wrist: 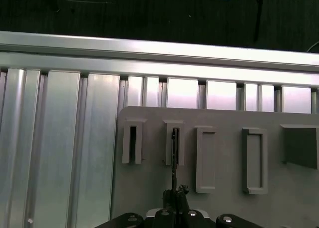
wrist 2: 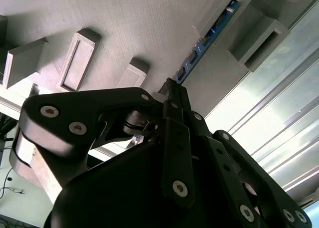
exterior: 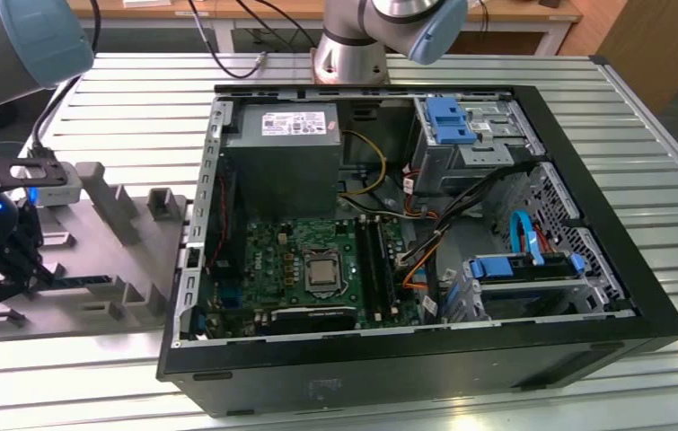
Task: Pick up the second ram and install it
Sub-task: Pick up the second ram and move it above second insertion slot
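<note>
Gripper [exterior: 9, 274] low over the grey fixture [exterior: 123, 224], near the edge of the slatted tabletop [exterior: 135, 117] on the exterior view's left. Fingers [wrist 2: 175, 108] drawn almost together, pinching one end of the second ram [wrist 2: 207, 36] between them. Blue-black stick, seen edge-on in the first wrist view, standing on edge in a narrow slot of the fixture, far end seated in a raised pocket. Well apart from the open computer case [exterior: 435, 373] in the middle of the tabletop, green motherboard [exterior: 278, 260] lying flat inside.
</note>
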Robot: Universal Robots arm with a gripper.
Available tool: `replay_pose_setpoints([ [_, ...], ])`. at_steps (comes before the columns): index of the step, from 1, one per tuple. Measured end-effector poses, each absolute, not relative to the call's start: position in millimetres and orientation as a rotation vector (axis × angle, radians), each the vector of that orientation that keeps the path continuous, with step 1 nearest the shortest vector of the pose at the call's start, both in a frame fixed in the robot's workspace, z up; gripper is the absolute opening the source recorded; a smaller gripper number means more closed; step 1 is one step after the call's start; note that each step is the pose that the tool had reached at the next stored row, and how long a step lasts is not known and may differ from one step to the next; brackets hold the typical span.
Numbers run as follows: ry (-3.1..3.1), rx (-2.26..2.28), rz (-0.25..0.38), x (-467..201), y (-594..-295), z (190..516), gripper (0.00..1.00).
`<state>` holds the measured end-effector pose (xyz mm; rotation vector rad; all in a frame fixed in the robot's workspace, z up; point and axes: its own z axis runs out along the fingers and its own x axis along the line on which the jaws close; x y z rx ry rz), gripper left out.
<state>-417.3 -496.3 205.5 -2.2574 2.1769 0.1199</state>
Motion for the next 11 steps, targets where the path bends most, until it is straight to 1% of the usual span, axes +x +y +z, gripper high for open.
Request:
replay_pose_setpoints([
  [11,2.185,-2.25,0.12,-417.4,-496.3,206.4,0.13],
])
